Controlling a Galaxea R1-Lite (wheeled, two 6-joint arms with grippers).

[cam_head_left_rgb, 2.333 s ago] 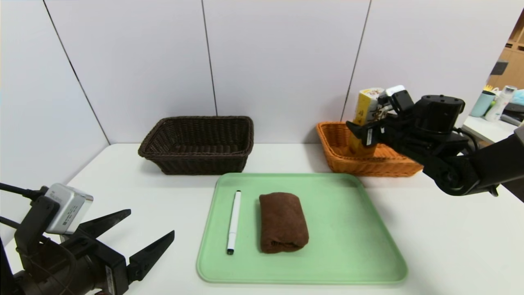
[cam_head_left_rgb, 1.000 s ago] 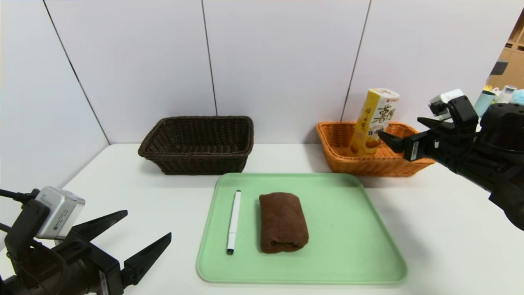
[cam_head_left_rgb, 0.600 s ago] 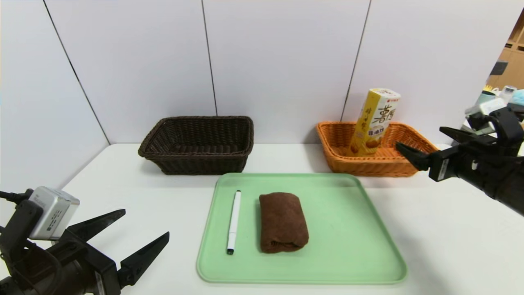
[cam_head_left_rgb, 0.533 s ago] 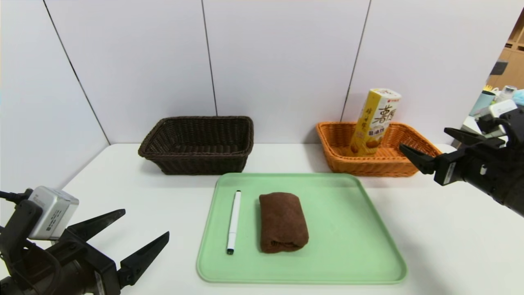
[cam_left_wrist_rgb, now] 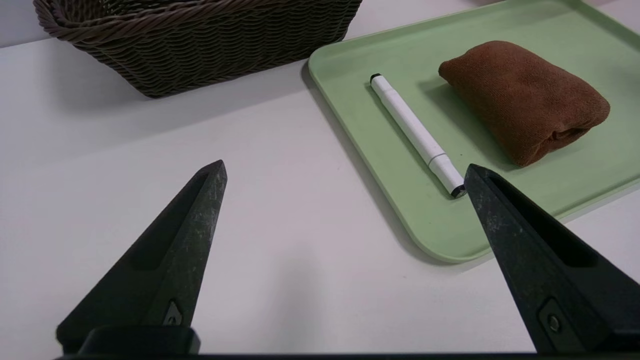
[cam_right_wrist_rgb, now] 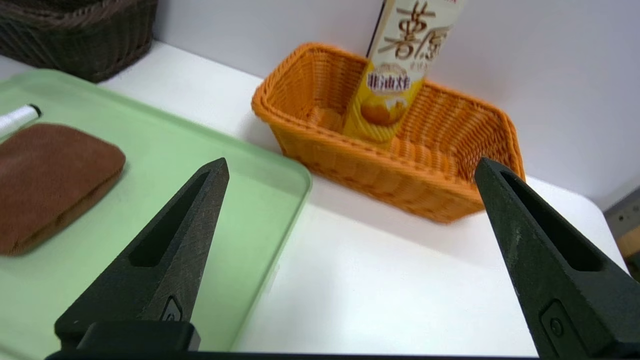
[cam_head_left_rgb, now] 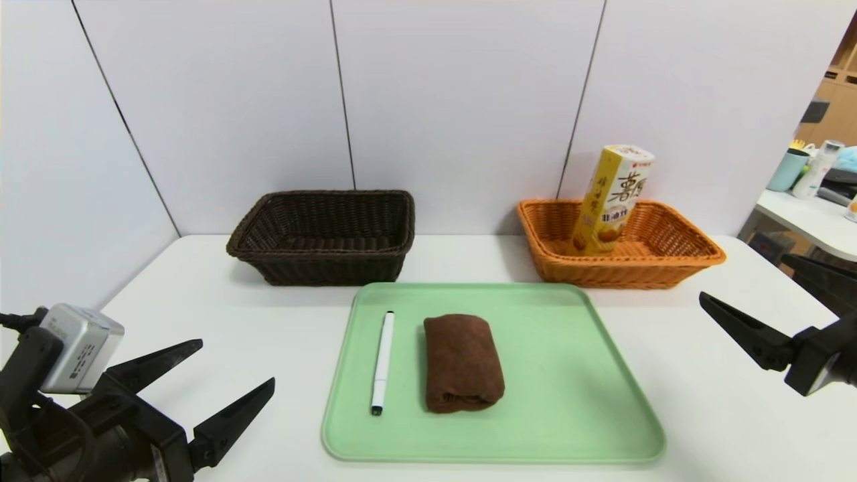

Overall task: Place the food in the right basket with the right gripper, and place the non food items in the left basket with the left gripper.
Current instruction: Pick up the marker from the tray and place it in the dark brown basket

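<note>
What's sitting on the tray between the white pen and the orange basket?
The brown rolled towel, as the head view shows; beyond it come only bare green tray and its rim before the orange basket.

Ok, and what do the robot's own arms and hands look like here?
Both the left hand and the right hand are black, with two long, pointed fingers that have hollowed sides. A silver-grey boxy camera with small dark print sits over the left one, a black cable running into it.
</note>
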